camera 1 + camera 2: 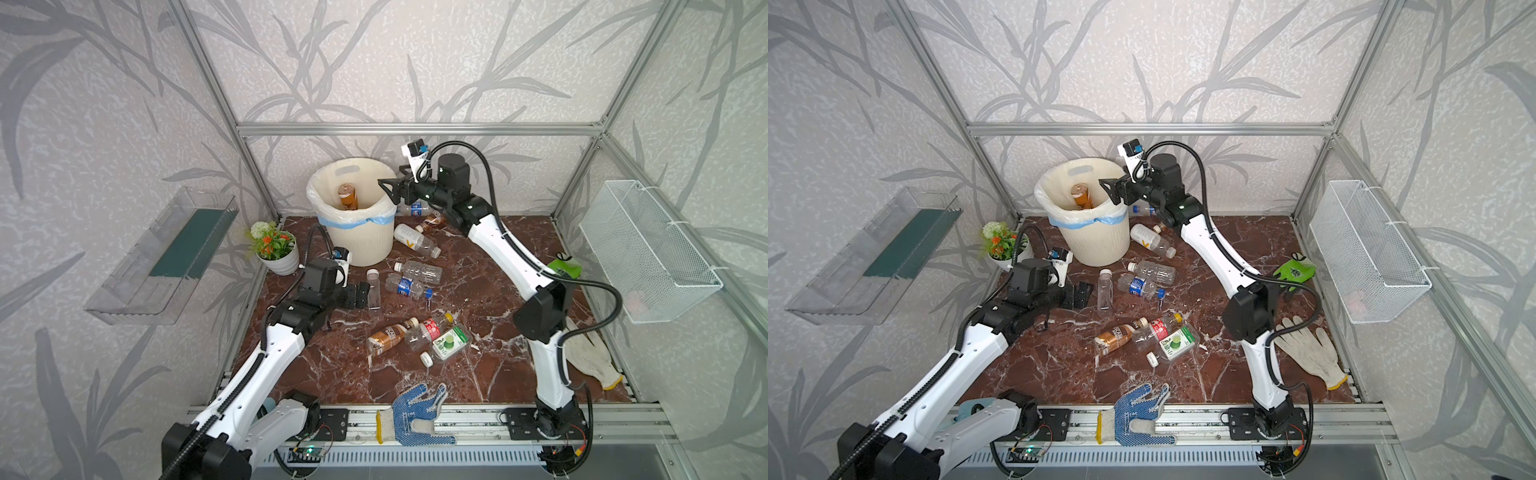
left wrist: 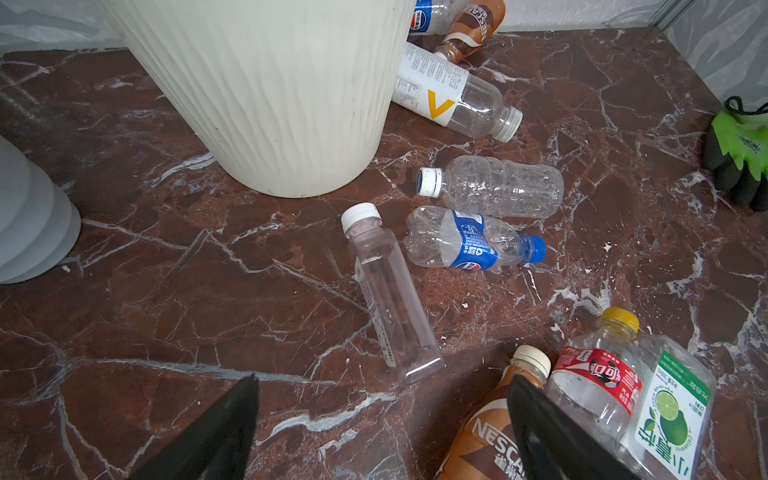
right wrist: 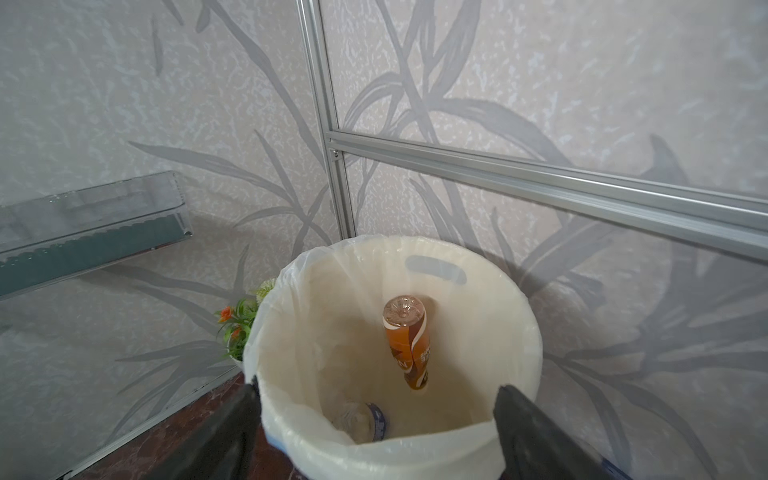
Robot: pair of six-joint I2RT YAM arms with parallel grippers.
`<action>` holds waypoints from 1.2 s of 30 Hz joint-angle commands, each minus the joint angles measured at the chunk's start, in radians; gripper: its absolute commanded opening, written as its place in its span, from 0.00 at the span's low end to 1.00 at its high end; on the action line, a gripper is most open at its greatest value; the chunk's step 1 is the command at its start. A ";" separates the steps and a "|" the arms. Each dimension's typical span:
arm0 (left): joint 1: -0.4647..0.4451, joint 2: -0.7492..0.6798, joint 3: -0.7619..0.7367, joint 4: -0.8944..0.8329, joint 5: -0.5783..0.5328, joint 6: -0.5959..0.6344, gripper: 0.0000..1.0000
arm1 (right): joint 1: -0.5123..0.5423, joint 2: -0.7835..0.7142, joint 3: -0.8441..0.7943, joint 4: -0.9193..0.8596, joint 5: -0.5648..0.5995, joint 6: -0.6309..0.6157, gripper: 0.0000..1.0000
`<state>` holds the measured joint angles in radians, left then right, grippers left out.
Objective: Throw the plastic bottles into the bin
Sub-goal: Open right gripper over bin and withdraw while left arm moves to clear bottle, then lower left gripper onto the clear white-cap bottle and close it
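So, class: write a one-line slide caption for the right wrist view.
Right gripper, fingers apart, at the rim of the bin; inside, a brown-labelled bottle falls base-up towards a blue-labelled one.

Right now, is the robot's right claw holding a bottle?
No, the right gripper is open with nothing between its jaws; the brown bottle is inside the bin.

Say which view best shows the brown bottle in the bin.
Right wrist view: it looks into the bin at the brown bottle. Both top views show it smaller; the left wrist view, only the bin's outside.
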<state>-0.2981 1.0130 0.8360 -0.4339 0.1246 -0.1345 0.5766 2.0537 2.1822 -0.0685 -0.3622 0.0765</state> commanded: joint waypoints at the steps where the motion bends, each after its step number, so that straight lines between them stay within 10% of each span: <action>1: 0.003 0.020 0.024 -0.025 -0.011 -0.002 0.92 | 0.000 -0.268 -0.243 0.280 0.039 -0.038 0.89; 17: -0.140 0.271 0.052 0.010 -0.174 -0.281 0.88 | -0.029 -0.820 -1.240 0.142 0.381 0.053 0.86; 36: -0.156 0.542 0.079 0.165 -0.210 -0.296 0.77 | -0.035 -0.750 -1.383 0.230 0.364 0.179 0.86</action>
<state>-0.4507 1.5280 0.8776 -0.3004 -0.0597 -0.4175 0.5461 1.2938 0.8150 0.1200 -0.0010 0.2317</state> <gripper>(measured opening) 0.786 0.860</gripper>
